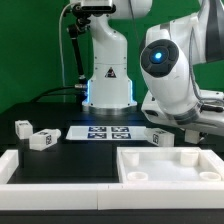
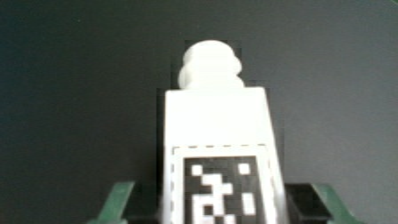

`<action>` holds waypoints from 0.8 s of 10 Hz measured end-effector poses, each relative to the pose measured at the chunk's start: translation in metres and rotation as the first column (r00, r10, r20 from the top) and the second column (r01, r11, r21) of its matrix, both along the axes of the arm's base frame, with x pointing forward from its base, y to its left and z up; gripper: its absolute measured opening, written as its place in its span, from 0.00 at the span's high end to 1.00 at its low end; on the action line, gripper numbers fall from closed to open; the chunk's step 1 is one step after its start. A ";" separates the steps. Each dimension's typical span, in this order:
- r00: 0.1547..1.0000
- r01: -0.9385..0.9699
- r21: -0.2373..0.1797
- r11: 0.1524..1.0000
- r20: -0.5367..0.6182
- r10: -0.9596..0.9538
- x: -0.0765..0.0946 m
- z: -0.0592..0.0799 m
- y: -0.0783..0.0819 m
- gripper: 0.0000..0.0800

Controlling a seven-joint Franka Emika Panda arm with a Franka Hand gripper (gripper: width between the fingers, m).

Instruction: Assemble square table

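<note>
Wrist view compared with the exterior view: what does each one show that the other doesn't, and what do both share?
Only the wrist view: the gripper, its fingers flanking one white leg close up, tag and rounded tip visible. Only the exterior view: the square top, marker board, rail, robot base and two legs at the exterior view's left. Both: tagged white legs on the black table; which exterior leg is flanked I cannot tell.

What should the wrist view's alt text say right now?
A white table leg with a black-and-white tag sits between the two fingers, seen against a dark surface; whether they touch it is unclear.
</note>
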State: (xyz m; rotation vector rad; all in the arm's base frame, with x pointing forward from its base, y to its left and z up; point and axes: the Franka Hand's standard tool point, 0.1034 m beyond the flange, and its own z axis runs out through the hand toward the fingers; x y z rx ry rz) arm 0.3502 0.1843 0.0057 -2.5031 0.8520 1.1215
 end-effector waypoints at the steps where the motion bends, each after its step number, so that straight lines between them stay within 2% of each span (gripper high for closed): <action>1: 1.000 0.000 0.000 1.000 0.000 0.000 0.000 0.000 0.000 0.64; 2: 1.000 -0.015 0.003 1.000 -0.005 0.015 0.001 0.003 -0.002 0.64; 4: 0.997 -0.054 0.023 0.998 0.053 0.052 0.036 0.051 -0.022 0.64; 5: 0.998 -0.038 0.023 0.999 0.047 0.037 0.038 0.062 -0.025 0.64; 6: 1.000 -0.010 0.016 1.000 0.015 0.010 0.028 0.060 -0.023 0.64; 7: 1.000 -0.011 0.012 1.000 0.025 0.011 0.030 0.058 -0.023 0.64; 8: 0.995 -0.011 -0.024 1.000 0.095 0.013 0.040 0.055 -0.026 0.64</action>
